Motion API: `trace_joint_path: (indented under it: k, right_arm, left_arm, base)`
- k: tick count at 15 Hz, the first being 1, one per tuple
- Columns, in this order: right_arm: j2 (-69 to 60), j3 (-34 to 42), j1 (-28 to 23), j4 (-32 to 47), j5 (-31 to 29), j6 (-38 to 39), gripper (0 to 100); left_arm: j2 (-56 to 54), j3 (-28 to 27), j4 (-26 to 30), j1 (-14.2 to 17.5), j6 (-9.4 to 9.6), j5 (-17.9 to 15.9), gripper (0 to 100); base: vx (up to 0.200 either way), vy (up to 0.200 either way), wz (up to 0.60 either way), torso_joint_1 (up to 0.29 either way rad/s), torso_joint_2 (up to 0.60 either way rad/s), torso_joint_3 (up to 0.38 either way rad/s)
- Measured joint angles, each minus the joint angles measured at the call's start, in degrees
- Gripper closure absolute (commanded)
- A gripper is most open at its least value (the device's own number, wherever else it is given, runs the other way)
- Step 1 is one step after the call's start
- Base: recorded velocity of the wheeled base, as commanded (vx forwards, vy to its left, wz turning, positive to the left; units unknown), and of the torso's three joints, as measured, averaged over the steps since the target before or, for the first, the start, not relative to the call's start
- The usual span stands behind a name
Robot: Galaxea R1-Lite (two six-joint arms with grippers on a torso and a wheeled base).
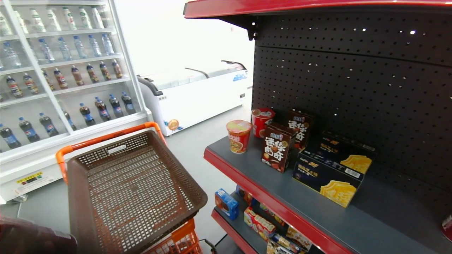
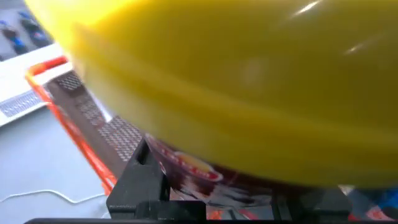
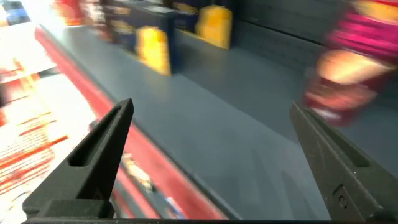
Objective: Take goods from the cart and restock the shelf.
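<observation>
**Left gripper** [image 2: 217, 196]: it is closed on a dark red canister with a broad yellow lid [image 2: 236, 81]. The canister is seated between the black fingers [image 2: 140, 177] and is held clear above the brown perforated plastic cart basket with an orange handle [image 1: 130, 190]. How tightly the fingers are closed is hidden by the canister itself.

**Right gripper** [image 3: 211, 106]: the fingers are spread wide, and nothing is held or touched. The gripper is positioned over the grey shelf deck with a red front edge [image 1: 317, 218]. A blurred red-and-pink cup [image 3: 348, 68] is seen standing on the deck just beyond one finger.

**Shelf:** the following are recorded on the deck, in front of the black perforated back panel [image 1: 353, 77].
- Two red noodle cups [image 1: 239, 135] are set near the deck's end.
- Two upright brown cartons [image 1: 278, 148] are placed just beside them.
- Two dark blue boxes with yellow pictures [image 1: 328, 176] are lined up one behind the other.

Assorted coloured packets [image 1: 259, 222] are noted on the lower shelf.

**Room:** a glass-fronted cooler stocked with bottles [image 1: 63, 70] is observed beyond the cart. A white chest freezer [image 1: 197, 95] is seen farther back on the grey floor.
</observation>
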Motion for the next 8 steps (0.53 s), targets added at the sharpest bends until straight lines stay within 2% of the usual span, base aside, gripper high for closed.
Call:
trace_joint_path:
  k: [2,8]
  right_arm:
    - [0.0,0.0,0.0,0.1,0.0,0.0,0]
    - [0.0,0.0,0.0,0.1,0.0,0.0,0]
  left_arm:
    - [-3.0,-0.1,5.0,0.1,0.22,0.5,100]
    - [-9.2,0.3,9.2,0.0,0.32,0.5,100]
  base:
    - [0.0,0.0,-0.6,0.012,0.01,0.0]
    - [0.0,0.0,-0.6,0.002,0.0,0.005]
